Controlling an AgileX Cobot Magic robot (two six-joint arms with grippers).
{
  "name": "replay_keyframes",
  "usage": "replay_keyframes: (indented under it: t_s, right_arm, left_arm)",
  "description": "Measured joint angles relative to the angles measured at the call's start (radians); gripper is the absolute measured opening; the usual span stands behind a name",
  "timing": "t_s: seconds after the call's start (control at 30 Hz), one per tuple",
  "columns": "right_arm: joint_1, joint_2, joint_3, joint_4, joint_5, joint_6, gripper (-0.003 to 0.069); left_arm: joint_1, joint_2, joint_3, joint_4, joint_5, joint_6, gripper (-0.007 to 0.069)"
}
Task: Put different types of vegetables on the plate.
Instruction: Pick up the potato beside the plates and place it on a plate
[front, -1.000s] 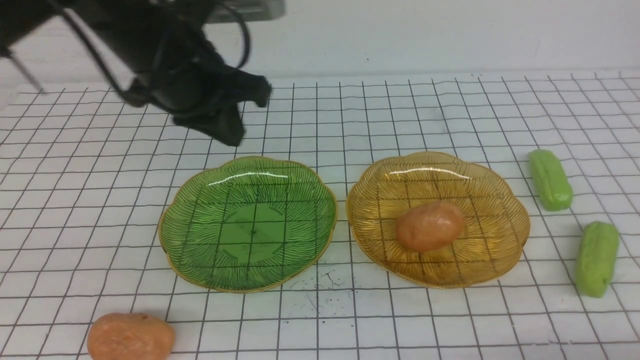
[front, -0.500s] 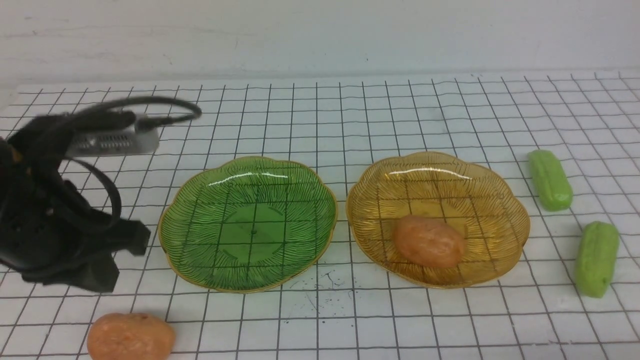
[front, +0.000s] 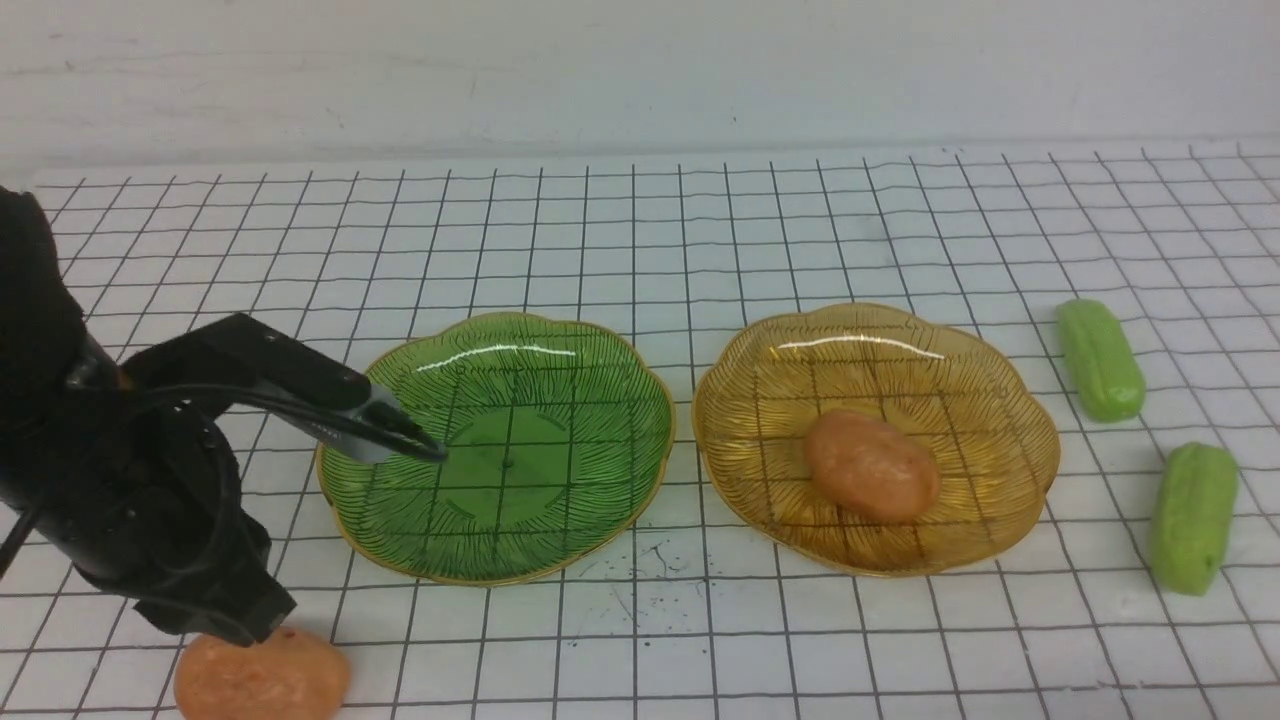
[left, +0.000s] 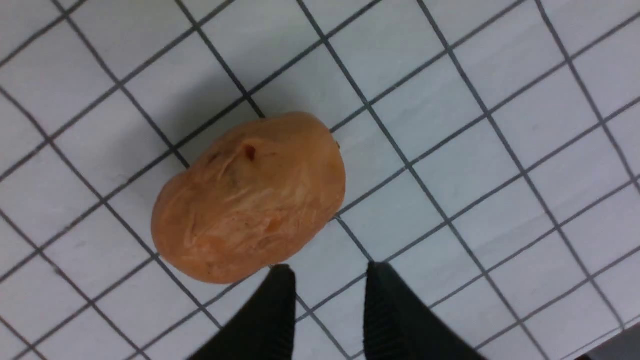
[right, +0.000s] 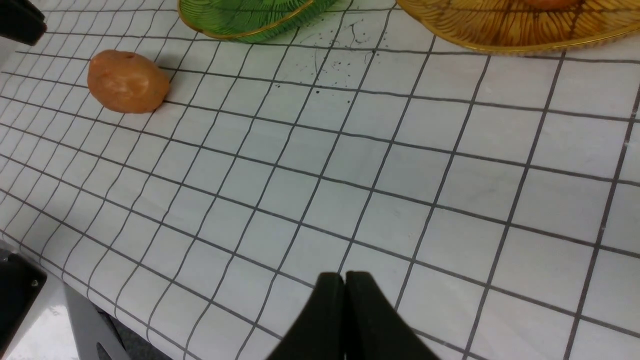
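Observation:
One orange-brown potato (front: 262, 675) lies on the grid mat at the front left. My left arm (front: 150, 500) hangs right over it. In the left wrist view that potato (left: 247, 197) sits just beyond my left gripper (left: 327, 272), whose fingers stand slightly apart with nothing between them. A second potato (front: 872, 465) rests in the amber plate (front: 990, 380). The green plate (front: 600, 400) holds nothing. Two light green cucumbers (front: 1100, 358) (front: 1192, 517) lie on the mat at the right. My right gripper (right: 344, 276) is shut and empty, well above the mat near its front edge.
The two plates stand side by side, almost touching. The mat's front edge and a dark fixture (right: 17, 295) show in the right wrist view. A white wall (front: 640, 70) closes the back.
My left arm swung from behind the green plate to the front left and came down over the loose potato, its fingers parting. The potato in the amber plate shifted slightly.

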Motion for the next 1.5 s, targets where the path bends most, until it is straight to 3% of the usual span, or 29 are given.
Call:
replay_keyframes:
  t_s: [0.27,0.43,0.57,0.77,1.37,1.5]
  right_arm:
    - [0.0,0.0,0.0,0.0,0.0,-0.037,-0.0015]
    - [0.0,0.0,0.0,-0.001,-0.009,-0.045,-0.0015]
    - [0.0,0.0,0.0,-0.001,-0.011,-0.045,-0.0015]
    - [0.0,0.0,0.0,-0.001,-0.011,-0.045,-0.0015]
    - [0.0,0.0,0.0,-0.003,-0.017,-0.045,-0.0015]
    - [0.0,0.0,0.0,-0.003,-0.018,-0.046,-0.0015]
  left_arm:
    - [0.0,0.137,0.0,0.014,-0.031,0.124,0.0472]
    - [-0.006,0.173,0.0,0.026,-0.124,0.222,0.057]
    - [-0.014,0.188,0.0,0.031,-0.177,0.355,0.0584]
    - [-0.015,0.235,0.0,0.041,-0.139,0.466,0.0584]
    - [-0.015,0.342,0.0,0.116,-0.147,0.465,0.0584]
    - [-0.015,0.356,0.0,0.117,-0.144,0.464,0.0555]
